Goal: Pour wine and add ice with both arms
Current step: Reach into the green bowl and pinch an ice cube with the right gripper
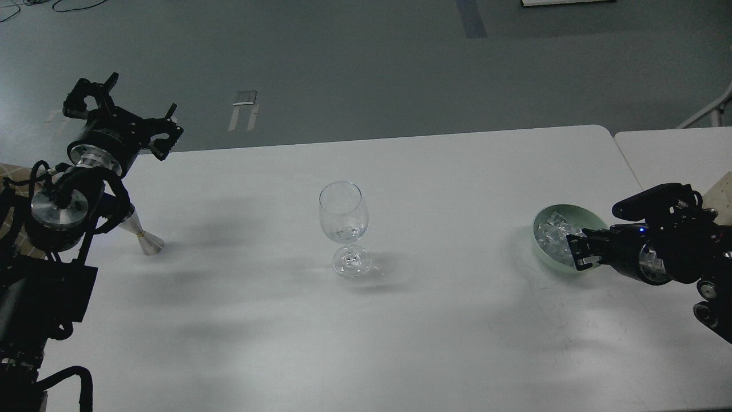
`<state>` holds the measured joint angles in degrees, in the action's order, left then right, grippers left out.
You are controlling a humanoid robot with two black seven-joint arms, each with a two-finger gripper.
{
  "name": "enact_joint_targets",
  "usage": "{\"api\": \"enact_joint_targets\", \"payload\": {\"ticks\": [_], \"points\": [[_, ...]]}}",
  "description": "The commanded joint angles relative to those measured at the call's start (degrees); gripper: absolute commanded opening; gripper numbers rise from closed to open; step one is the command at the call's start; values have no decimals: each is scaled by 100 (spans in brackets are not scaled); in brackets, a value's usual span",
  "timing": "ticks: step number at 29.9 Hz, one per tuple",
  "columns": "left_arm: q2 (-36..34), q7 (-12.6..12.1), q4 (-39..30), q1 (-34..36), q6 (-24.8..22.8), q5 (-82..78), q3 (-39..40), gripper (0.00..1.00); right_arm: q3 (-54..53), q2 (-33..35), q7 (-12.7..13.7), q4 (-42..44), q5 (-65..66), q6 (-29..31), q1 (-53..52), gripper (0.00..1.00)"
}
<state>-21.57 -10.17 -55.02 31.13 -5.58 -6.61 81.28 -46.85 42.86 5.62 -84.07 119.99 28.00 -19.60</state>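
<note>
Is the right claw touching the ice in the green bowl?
Cannot tell. In the head view the right claw overlaps the ice in the bowl, hiding any contact.

Clear, glossy glass in the wine glass (343, 226), catching small highlights at stem and foot; glassy, colourless ice (553, 232) in a smooth, pale green matt bowl (595, 216). Matt white table (400, 343), smooth with faint scuff lines near the right; brushed silver metal on the jigger (146, 239). Black matt housings on the arms (43, 286), with shiny silver metal joint rings and rubbery black cables; dull grey floor (366, 68) beyond, lightly sheened.
</note>
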Motion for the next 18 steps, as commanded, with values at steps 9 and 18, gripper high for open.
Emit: {"api": "enact_joint_targets", "payload": {"ticks": [9, 18], "points": [[-154, -29, -9, 69, -128, -25, -33, 98, -44, -15, -9, -83, -46, 0, -35, 0], [-322, -90, -53, 157, -585, -34, -94, 98, -737, 65, -88, -584, -256, 0, 52, 0]]}}
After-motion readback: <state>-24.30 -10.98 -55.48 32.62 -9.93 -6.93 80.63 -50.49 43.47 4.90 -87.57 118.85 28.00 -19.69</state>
